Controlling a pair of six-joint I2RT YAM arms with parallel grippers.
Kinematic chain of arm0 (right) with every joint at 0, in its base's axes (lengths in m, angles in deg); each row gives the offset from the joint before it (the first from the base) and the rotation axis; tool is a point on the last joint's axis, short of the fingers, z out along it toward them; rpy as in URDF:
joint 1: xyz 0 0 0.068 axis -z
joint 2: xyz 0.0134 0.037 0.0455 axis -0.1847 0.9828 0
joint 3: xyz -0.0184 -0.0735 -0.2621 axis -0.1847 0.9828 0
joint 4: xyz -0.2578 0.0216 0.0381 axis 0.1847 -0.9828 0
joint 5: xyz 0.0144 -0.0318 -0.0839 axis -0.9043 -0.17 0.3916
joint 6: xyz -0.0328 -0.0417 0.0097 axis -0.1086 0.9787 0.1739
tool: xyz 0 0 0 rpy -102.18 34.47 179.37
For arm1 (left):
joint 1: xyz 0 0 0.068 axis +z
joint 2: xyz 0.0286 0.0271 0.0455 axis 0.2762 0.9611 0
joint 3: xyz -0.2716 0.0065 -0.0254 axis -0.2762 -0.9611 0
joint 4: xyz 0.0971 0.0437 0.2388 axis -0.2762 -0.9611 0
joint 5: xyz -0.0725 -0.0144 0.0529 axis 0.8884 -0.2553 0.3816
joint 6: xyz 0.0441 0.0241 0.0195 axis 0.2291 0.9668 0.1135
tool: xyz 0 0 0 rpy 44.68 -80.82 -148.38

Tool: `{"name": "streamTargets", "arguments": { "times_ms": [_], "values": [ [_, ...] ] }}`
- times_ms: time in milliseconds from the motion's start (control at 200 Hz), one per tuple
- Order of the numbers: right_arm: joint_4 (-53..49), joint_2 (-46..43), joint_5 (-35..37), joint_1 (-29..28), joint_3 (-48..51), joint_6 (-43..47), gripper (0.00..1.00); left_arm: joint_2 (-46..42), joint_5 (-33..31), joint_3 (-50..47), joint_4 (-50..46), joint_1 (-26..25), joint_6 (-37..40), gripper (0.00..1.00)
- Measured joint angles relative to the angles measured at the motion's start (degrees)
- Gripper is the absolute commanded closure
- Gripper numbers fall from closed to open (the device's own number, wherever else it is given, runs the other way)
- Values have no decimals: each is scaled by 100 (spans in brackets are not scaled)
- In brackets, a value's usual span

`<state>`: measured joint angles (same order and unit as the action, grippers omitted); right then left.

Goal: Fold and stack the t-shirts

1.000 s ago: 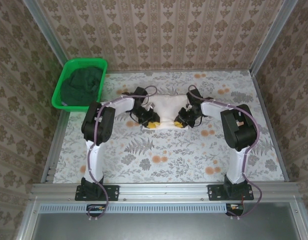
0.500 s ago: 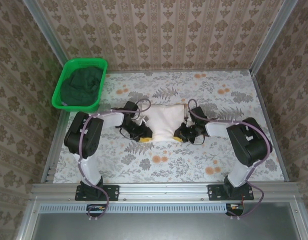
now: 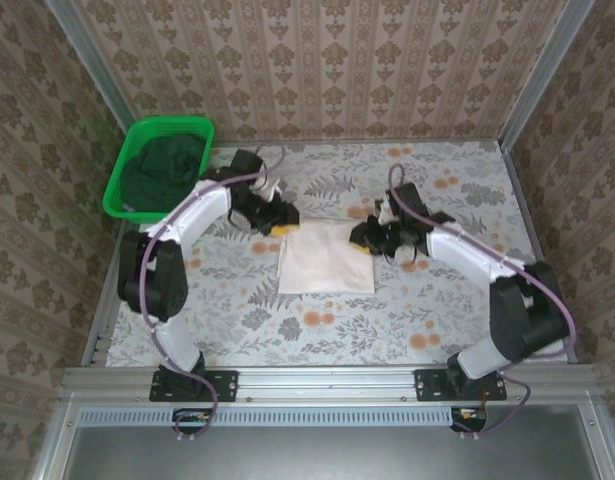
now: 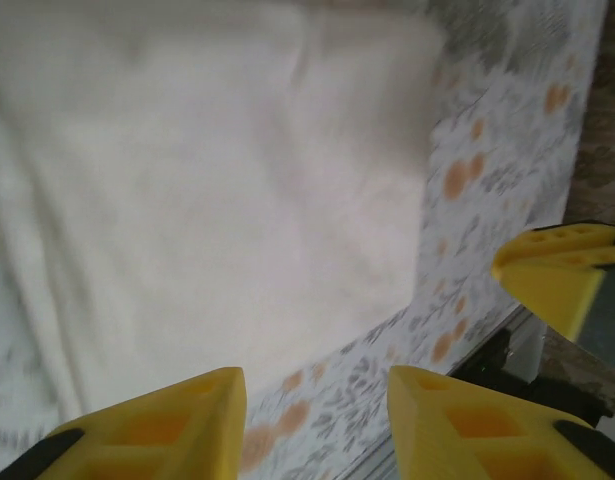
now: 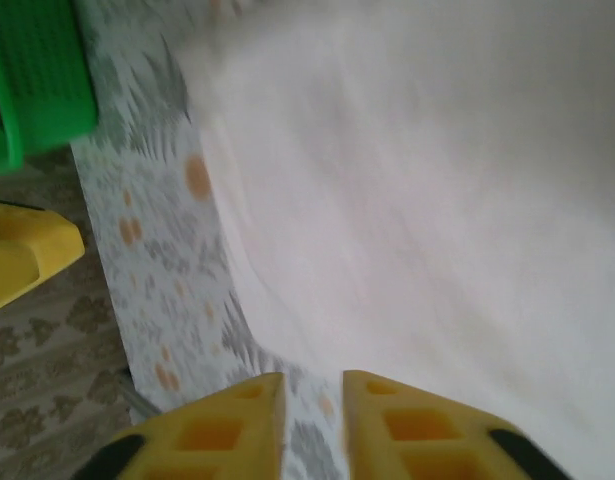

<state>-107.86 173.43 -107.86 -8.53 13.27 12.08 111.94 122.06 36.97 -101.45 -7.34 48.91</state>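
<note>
**Folded cream t-shirt [image 3: 327,260] between two empty grippers; dark green t-shirt [image 3: 165,168] in the green basket [image 3: 113,196].**
Left gripper [image 3: 279,226], jaws apart, and right gripper [image 3: 364,240], jaws barely parted, hold nothing. The green shirt lies just beyond the left gripper's outer side, so that arm is judged nearer. It is crumpled, with no discernible long axis; the wrist views are blurred.

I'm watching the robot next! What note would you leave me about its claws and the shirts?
Left claw: open, empty, by the far left corner of the pale cream cloth t-shirt.
Right claw: barely open, empty, by its far right corner.
Cream t-shirt: folded into a flat rectangle, middle of the floral table.
Dark green cloth t-shirt: crumpled in the bright green plastic basket, far left.
Done: cream fold, apparently. Left: fold the green one, stack both.
</note>
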Motion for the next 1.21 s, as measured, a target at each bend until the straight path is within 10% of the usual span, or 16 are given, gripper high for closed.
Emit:
{"name": "streamTargets", "arguments": {
  "times_ms": [335,635,975,1025,1205],
  "values": [
    [-404,2629,321,420,-1888,96,90,2354,164,1467,328,7,-57,64],
    [-643,3198,151,861,-2277,170,82,2664,219,1390,649,407,-302,61],
    [-352,2275,387,1005,-1600,223,35,2240,-409,1220,807,398,-385,19],
    [-358,1932,485,1036,-1405,273,26,2168,-553,1263,723,398,-402,1],
    [-584,992,933,935,-1014,634,22,1576,-979,1375,479,387,-365,0]
  ]
}}
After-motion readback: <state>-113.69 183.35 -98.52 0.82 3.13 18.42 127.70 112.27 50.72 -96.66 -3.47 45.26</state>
